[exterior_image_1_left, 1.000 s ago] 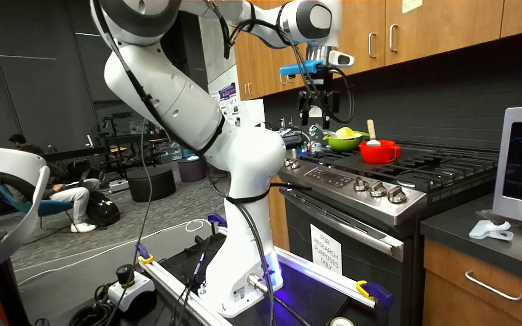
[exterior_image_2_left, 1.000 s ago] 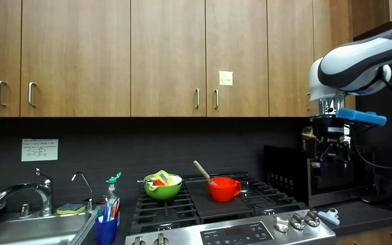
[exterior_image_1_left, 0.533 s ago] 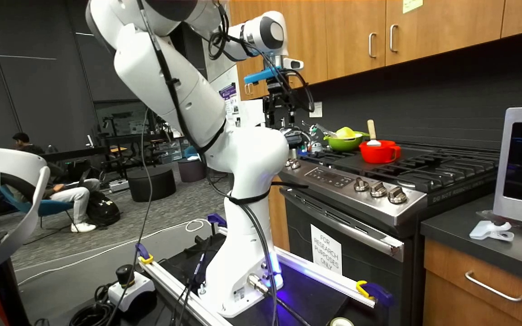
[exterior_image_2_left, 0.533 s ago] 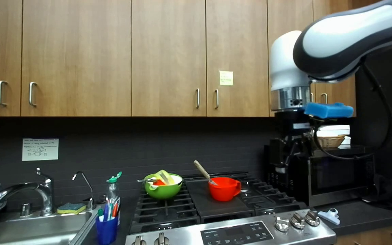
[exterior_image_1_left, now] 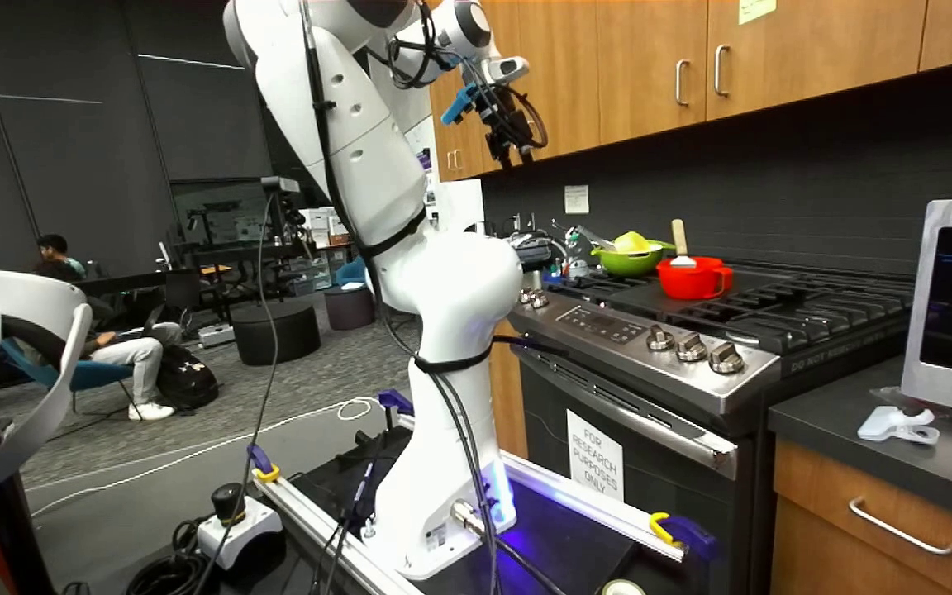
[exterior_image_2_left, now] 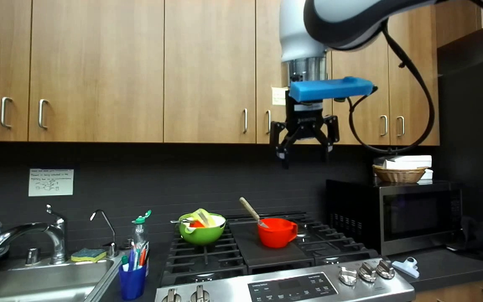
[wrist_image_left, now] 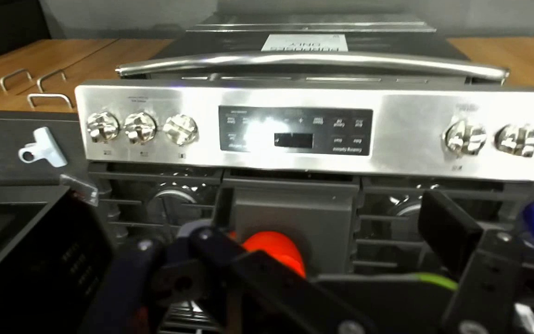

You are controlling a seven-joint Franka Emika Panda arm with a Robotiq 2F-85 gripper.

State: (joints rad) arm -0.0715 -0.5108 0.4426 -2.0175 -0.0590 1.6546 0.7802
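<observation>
In an exterior view, the gripper (exterior_image_2_left: 305, 158) hangs right of centre, its jaws spread apart. In the lower middle, a red cup (exterior_image_2_left: 276, 235) with a wooden-handled spatula (exterior_image_2_left: 250, 209) leaning in it stands on a dark griddle (exterior_image_2_left: 245, 245), a green bowl (exterior_image_2_left: 201, 237) to its left.

Wrist view: red cup (wrist_image_left: 276, 248), btm ctr, mostly hidden behind gripper (wrist_image_left: 335, 218); green bowl (wrist_image_left: 437, 279), lwr R, just a sliver. In an ext. view, sink (exterior_image_2_left: 36, 282) runs off btm L, wall note (exterior_image_2_left: 50, 182) illegible.
</observation>
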